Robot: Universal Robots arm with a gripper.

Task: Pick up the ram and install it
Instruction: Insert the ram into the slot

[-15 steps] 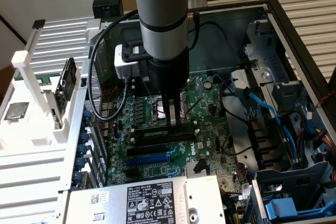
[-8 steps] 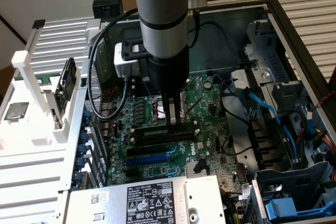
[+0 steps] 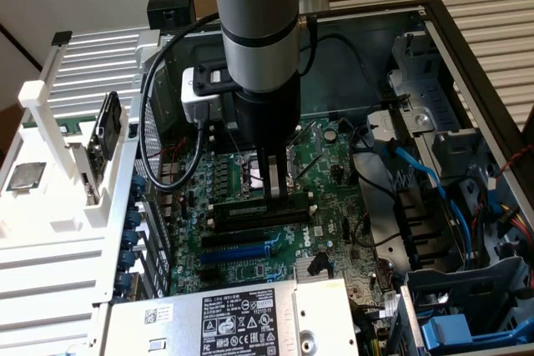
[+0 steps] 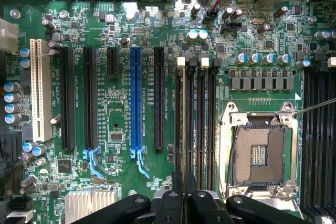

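The ram (image 3: 250, 211) is a long, thin, dark green stick with a small pale label. It stands on its edge among the black memory slots (image 3: 250, 224) on the green motherboard (image 3: 325, 164), inside the open computer case (image 3: 434, 31). The gripper (image 3: 276, 193) is squeezed tight on the ram's top edge.

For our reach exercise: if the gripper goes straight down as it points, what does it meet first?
Most likely the ram, lying along the slots right under the gripper; they may already touch, depth is unclear.
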